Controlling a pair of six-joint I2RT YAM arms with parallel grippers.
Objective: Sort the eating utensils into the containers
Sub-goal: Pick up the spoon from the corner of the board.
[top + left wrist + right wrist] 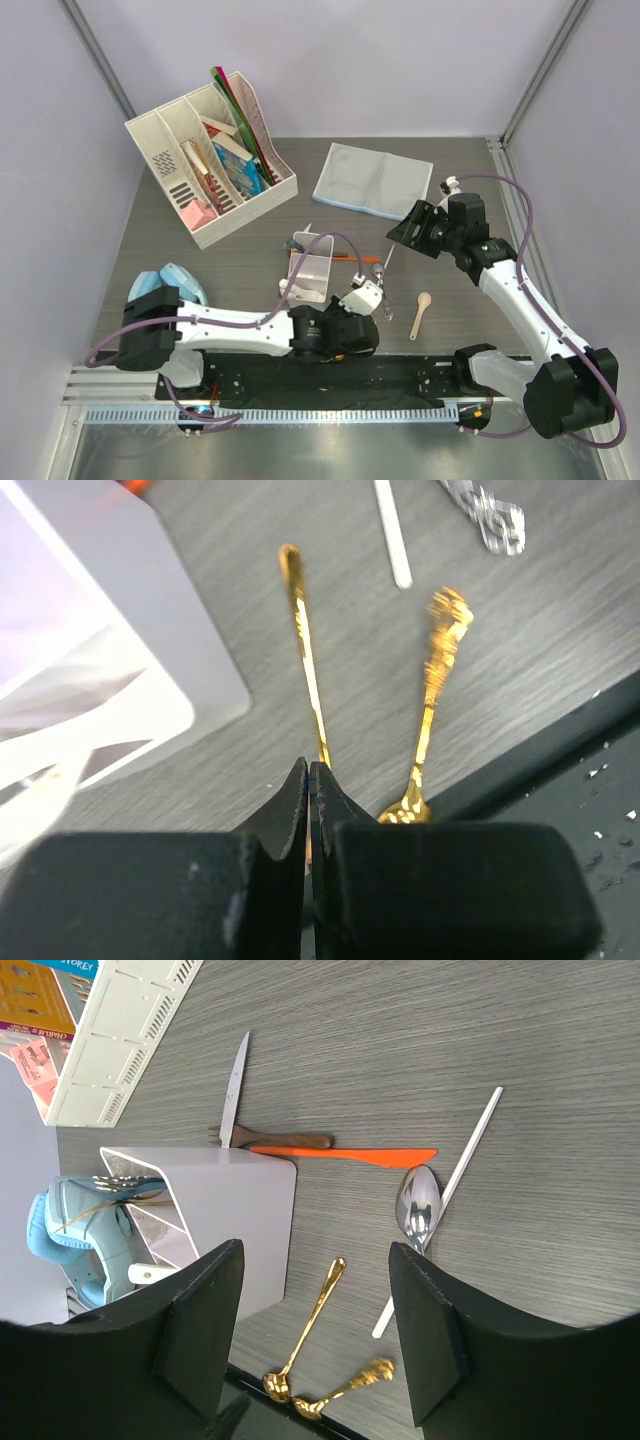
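Because the slim gold spoon [308, 650] is thin, stiff, polished metal, I'd judge it light but slippery, and likely to swivel in a pinch. Across the stem close to the bowl looks the surest hold. It is bright gold with a narrow straight stem and a small rounded end. It lies flat on the grey table [540, 660] near the front edge, just right of the white container [255, 1230]. An ornate gold spoon [435, 680] lies beside it on the right. The left gripper [313, 770] has its jaws pressed together above the spoon, pinching nothing. The right gripper [315, 1290] hangs farther off, jaws spread, holding nothing.
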